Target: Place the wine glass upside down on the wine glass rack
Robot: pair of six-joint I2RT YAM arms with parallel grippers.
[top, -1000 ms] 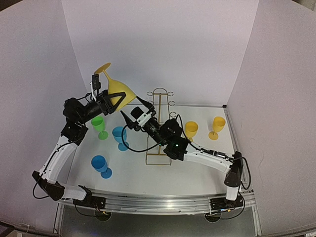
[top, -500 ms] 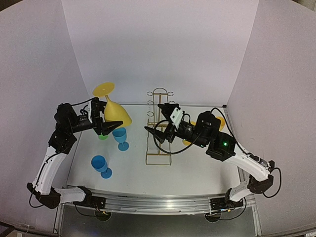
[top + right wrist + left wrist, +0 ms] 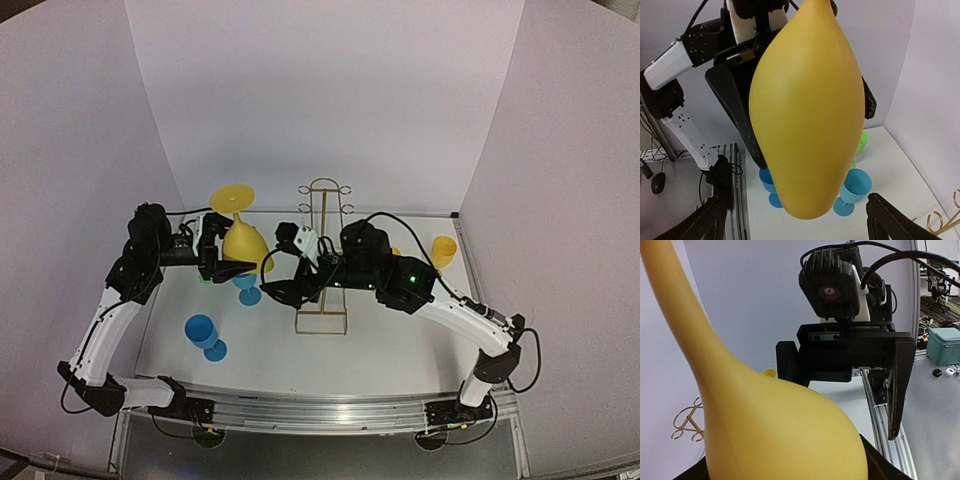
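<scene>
grasping the yellow glass [image 3: 247,243] by its bowl, the left pincer [image 3: 228,262] holds it upside down in the air, foot up. the glass is left of the rack [image 3: 322,200] and not touching it. the rack stands on the counter [image 3: 400,340], its middle partly hidden by the right arm. the right pincer [image 3: 278,292] hangs released near the bowl, lower and on its rack side, gripping nothing.

only the overhead view gives the layout. a blue glass [image 3: 203,333] stands near the front left, a second blue glass [image 3: 245,285] stands under the held bowl, and a spare yellow glass [image 3: 440,250] is at the far right.

the right wrist view alone shows its own fingertips [image 3: 710,222] spread wide. the bowl looms ahead of them, flanked by the left pincer's black fingers, and a green glass [image 3: 860,142] stands behind.

the left wrist view alone shows the right wrist's lens [image 3: 830,291] facing it. it also shows the rack's loops [image 3: 687,422] past the bowl and a teal box [image 3: 945,345] off the counter.
</scene>
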